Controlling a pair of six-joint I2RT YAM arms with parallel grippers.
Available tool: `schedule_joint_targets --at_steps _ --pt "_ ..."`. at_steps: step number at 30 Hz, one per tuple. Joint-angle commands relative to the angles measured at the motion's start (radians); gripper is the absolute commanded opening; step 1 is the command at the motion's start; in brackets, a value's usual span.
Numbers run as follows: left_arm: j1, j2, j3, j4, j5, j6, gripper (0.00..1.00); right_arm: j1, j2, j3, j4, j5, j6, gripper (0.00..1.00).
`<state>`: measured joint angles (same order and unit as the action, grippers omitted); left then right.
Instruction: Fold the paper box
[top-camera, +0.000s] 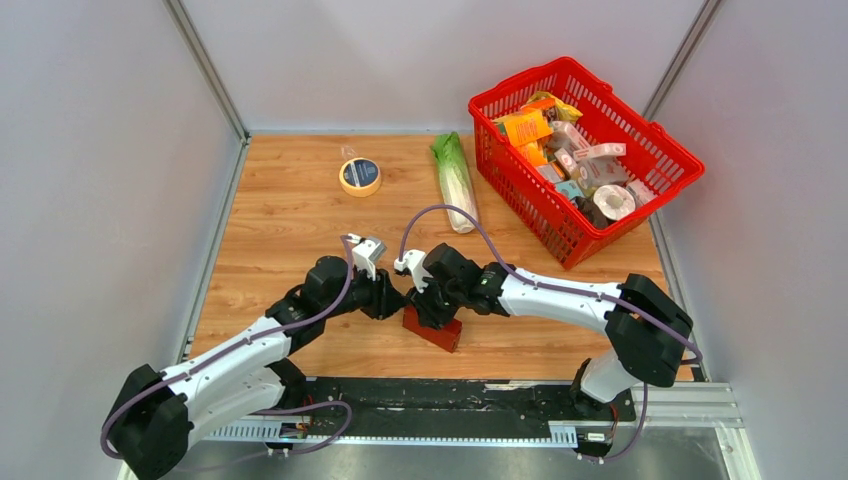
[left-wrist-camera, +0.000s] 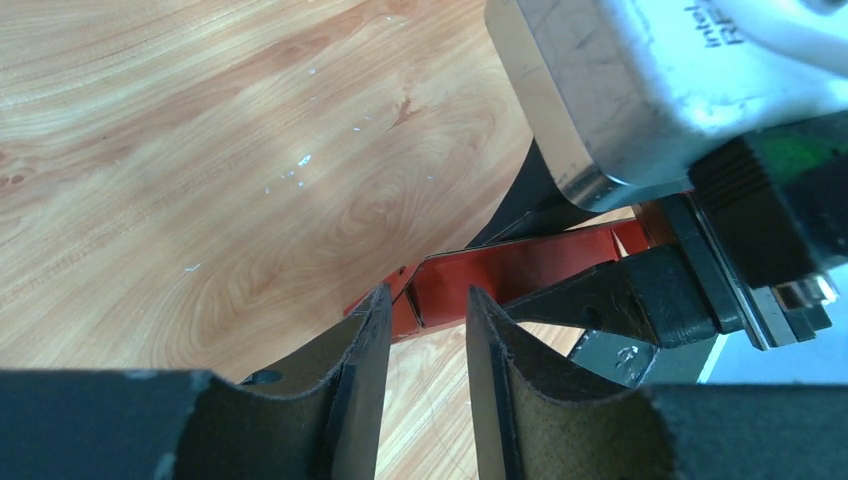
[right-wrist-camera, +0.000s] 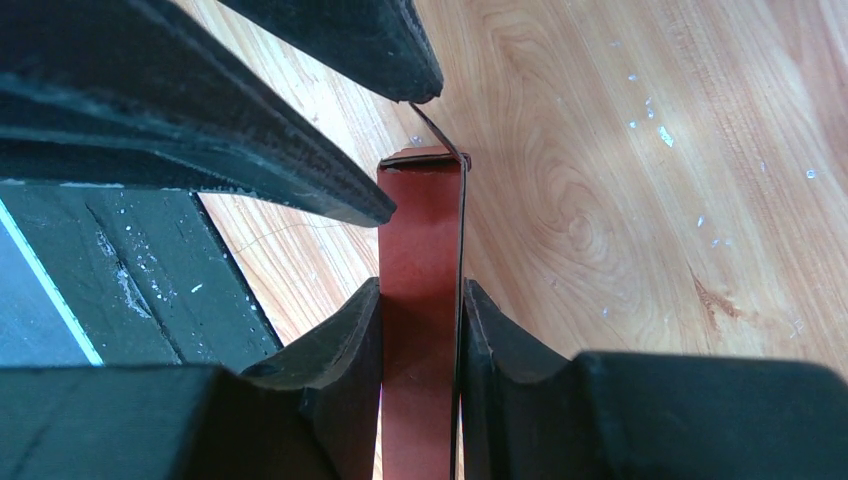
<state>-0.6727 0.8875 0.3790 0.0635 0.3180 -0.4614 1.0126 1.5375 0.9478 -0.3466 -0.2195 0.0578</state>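
The paper box is a small dark-red cardboard block standing on edge on the wooden table near its front edge. My right gripper is shut on it; in the right wrist view the red panel runs straight up between the two pads, touching both. My left gripper comes in from the left, open, its tips at the box's near end. In the left wrist view the box lies just past the fingertips, bare wood shows between the fingers, and the right gripper's black fingers clamp the box.
A red mesh basket full of packets stands at the back right. A green leafy vegetable lies beside it and a tape roll sits at the back left. A black rail runs along the near edge.
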Motion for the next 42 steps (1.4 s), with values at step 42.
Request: schedule_joint_targets --at_steps 42 --pt "-0.166 0.058 0.104 -0.111 -0.235 0.132 0.03 -0.003 -0.040 -0.004 0.054 0.052 0.001 0.30"
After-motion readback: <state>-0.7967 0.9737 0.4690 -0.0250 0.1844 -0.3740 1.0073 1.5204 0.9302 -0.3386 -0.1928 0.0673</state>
